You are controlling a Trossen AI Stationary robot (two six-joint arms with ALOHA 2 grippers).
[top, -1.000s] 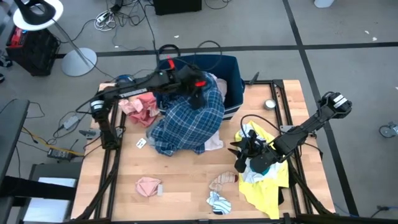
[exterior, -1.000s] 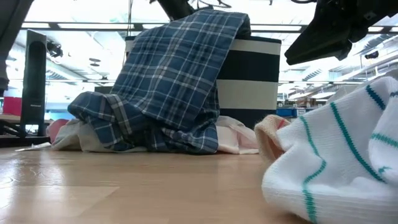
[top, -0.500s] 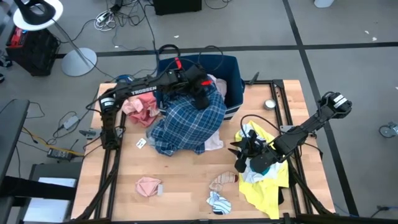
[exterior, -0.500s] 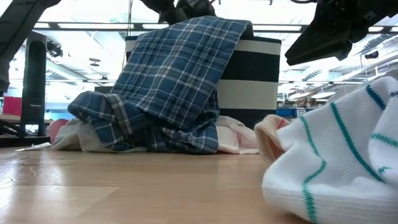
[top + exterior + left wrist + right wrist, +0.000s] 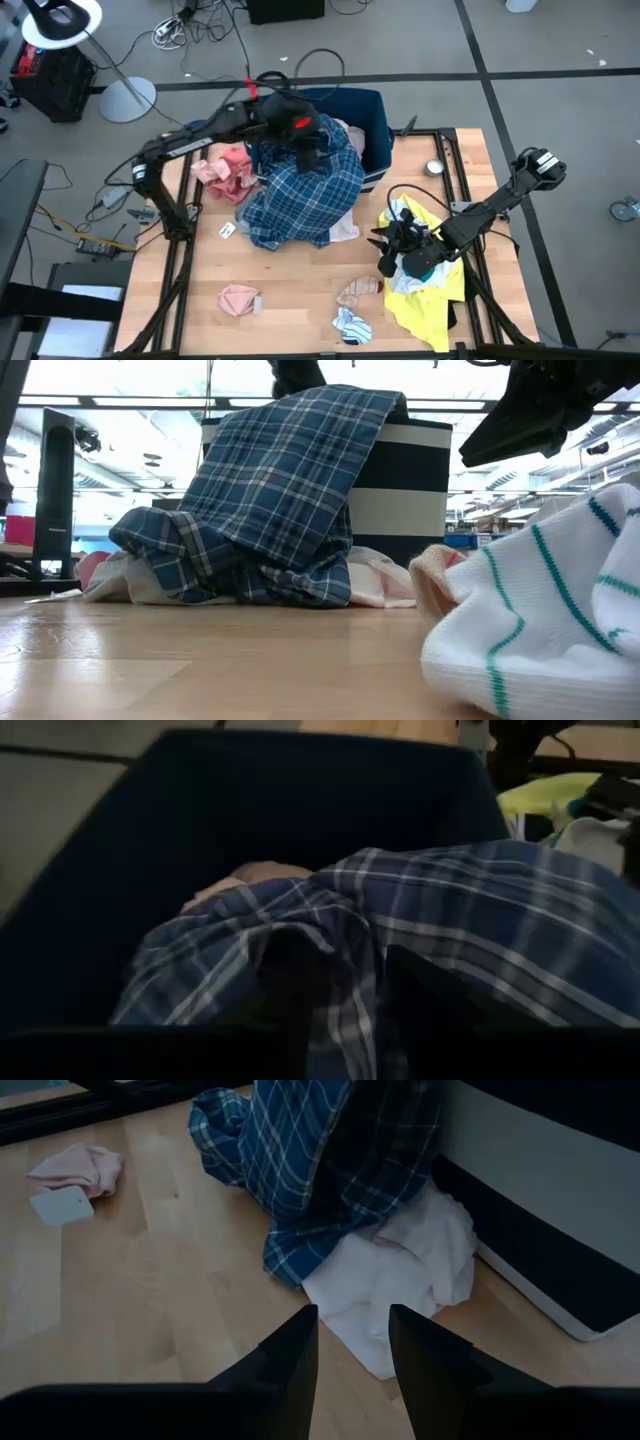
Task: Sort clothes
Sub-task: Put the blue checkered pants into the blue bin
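Plaid cotton is your risk here: the blue plaid shirt (image 5: 300,200) is draped over the front wall of the navy bin (image 5: 372,115), with a good part of it bunched inside and the rest of its cloth hanging down the outside onto the wooden table (image 5: 290,290). If you let go now, I judge the shirt would stay draped where it is. If you pull too hard instead, the bin may tip or slide.

Your left gripper (image 5: 305,150) sits above the bin's front rim, right over the shirt's upper fold. In the left wrist view its fingers (image 5: 300,980) look spread, with plaid cloth between and around them; whether they truly pinch it, you cannot tell.

A white garment (image 5: 400,1270) lies at the bin's foot, under the shirt's hem. Your right gripper (image 5: 385,250) waits well off to the bin's front right, over the yellow shirt (image 5: 430,300), fingers apart and empty.
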